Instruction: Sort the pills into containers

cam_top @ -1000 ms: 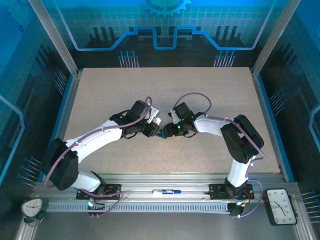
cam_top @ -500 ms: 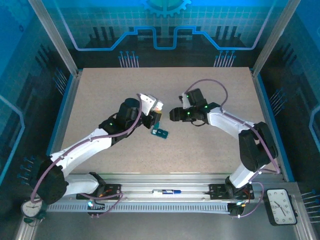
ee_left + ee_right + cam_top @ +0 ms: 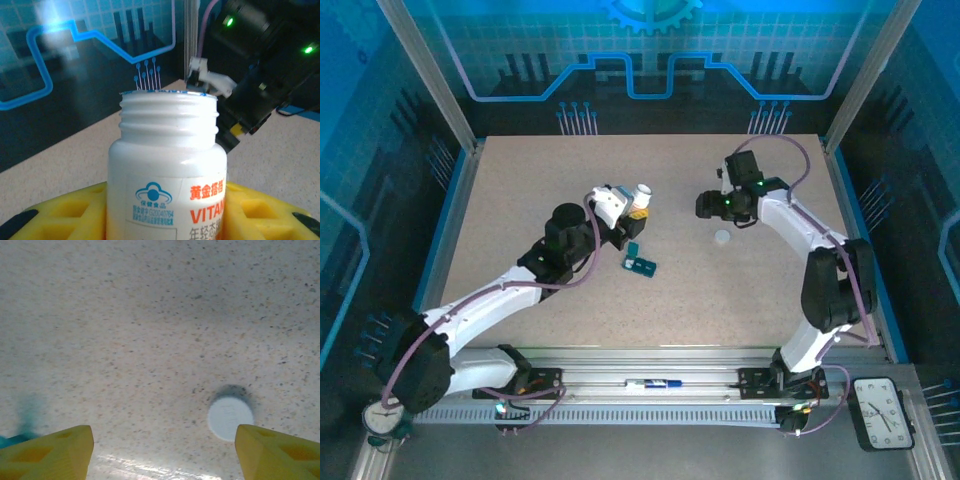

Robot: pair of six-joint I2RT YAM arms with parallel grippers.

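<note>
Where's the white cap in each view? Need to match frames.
Top external: cap right of centre on the table.
Right wrist: cap lower right, flat on the table.
Shared landmark: teal pill box, left of the cap in both; in right wrist a teal sliver at the bottom-left edge.

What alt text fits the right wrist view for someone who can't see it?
A small white cap lies flat on a speckled beige table, just ahead of the right gripper, whose yellow jaws stand wide apart and hold nothing.
</note>
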